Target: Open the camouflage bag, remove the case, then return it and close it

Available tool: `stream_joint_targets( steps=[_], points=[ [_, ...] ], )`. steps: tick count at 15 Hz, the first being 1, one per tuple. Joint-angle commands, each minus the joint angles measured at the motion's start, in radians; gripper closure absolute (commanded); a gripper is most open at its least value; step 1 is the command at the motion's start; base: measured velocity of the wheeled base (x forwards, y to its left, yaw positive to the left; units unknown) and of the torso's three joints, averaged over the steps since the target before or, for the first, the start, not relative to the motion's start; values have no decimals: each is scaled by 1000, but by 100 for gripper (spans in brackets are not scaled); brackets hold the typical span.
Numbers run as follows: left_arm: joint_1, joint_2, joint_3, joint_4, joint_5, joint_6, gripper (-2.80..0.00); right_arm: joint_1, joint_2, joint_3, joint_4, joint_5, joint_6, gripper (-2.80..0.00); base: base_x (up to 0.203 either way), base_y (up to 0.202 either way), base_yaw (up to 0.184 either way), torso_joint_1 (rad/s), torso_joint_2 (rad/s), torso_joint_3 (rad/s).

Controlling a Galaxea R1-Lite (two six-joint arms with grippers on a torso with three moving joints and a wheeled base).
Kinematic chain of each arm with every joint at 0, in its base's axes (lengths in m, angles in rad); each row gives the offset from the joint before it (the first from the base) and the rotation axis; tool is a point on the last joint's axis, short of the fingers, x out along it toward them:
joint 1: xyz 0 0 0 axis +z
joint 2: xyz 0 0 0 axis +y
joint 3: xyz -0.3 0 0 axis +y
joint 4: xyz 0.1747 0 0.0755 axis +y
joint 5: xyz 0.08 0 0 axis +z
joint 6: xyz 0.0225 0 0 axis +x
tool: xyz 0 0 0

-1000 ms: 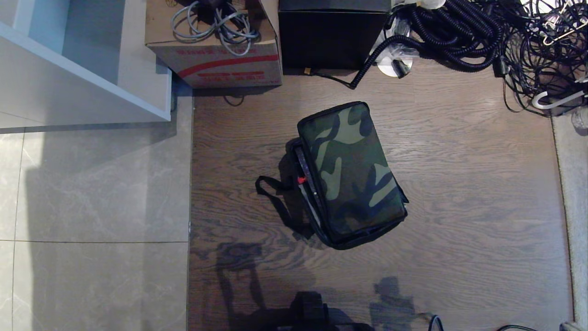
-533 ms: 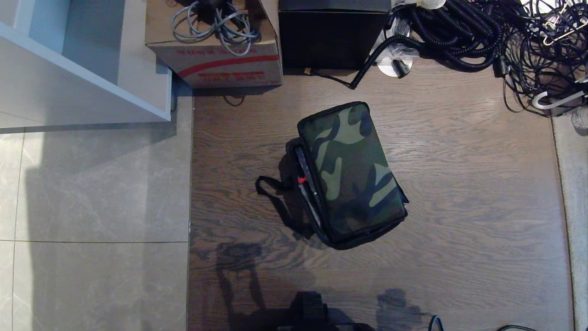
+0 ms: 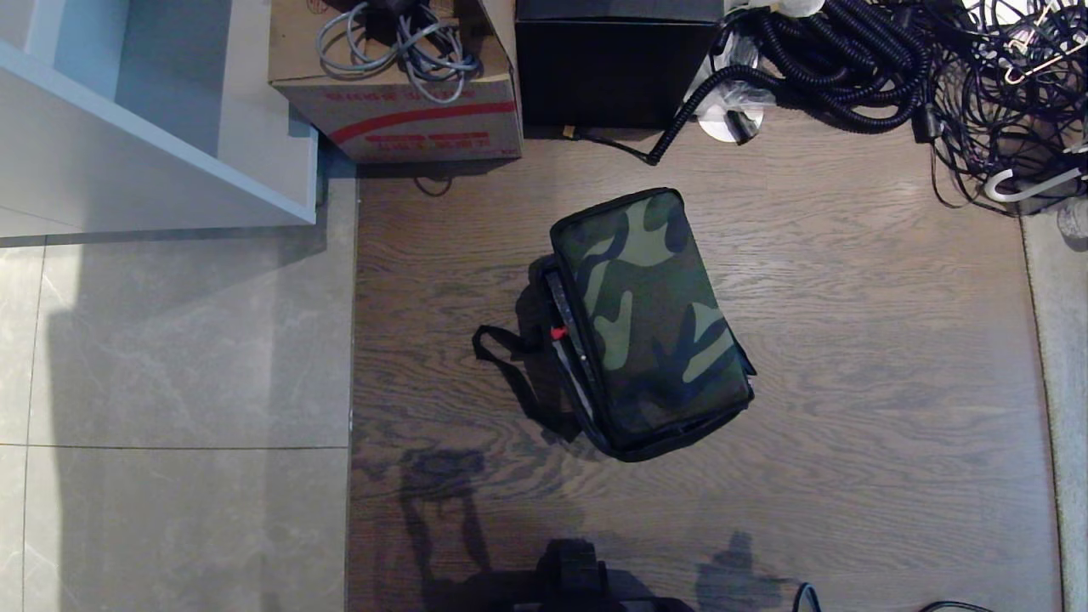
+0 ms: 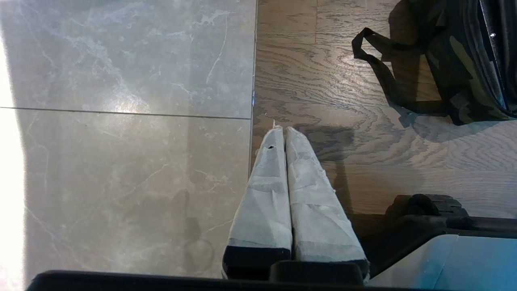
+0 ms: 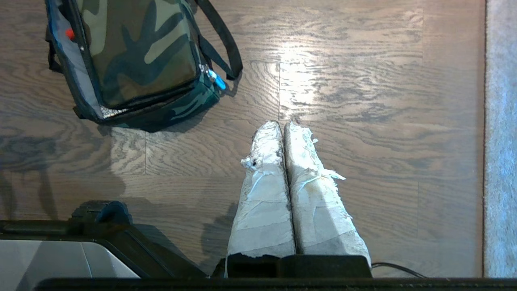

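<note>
The camouflage bag [image 3: 650, 323] lies on the wooden floor [image 3: 867, 357], about in the middle of the planked strip, with its lid down. Along its left side the lid edge gapes a little, showing grey lining and a small red tab. A black strap [image 3: 510, 365] loops out from that side toward the seam where the wood meets the grey tiles [image 3: 170, 357]. In the right wrist view a blue zipper pull [image 5: 218, 81] hangs at the bag's near corner. The case is nowhere to be seen outside the bag.

The left gripper [image 4: 281, 130] hangs low over the floor, right at the wood-and-tile seam, its two tape-wrapped fingers [image 4: 266, 190] pressed together with nothing between them. The right gripper [image 5: 281, 124] hangs over bare wood near the bag's near corner but apart from it, its frayed, taped fingers [image 5: 319, 202] likewise closed on nothing. Neither touches the bag.

Along the far edge stand a cardboard box [image 3: 399, 102] with grey cables on top, a black box [image 3: 612, 72] beside it, and a tangle of black coiled cords [image 3: 858, 68] toward the far right corner.
</note>
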Motion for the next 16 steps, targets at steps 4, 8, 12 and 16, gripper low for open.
stream_joint_targets(
  steps=[4, 8, 12, 16],
  points=[
    [0, 0, 0, 0, 0, 0, 0, 0, -5, 40, 0, 0, -1, 0, 0, 0, 0, 0, 0, 0],
    [0, 0, 0, 1, 0, 4, 0, 0, -5, 40, 0, 0, -1, 0, 0, 0, 0, 0, 0, 0],
    [0, 0, 0, 1, 0, -6, 0, 0, -5, 40, 0, 0, -1, 0, 0, 0, 0, 0, 0, 0],
    [0, 0, 0, 1, 0, -3, 0, 0, -5, 40, 0, 0, -1, 0, 0, 0, 0, 2, 0, 142]
  ],
)
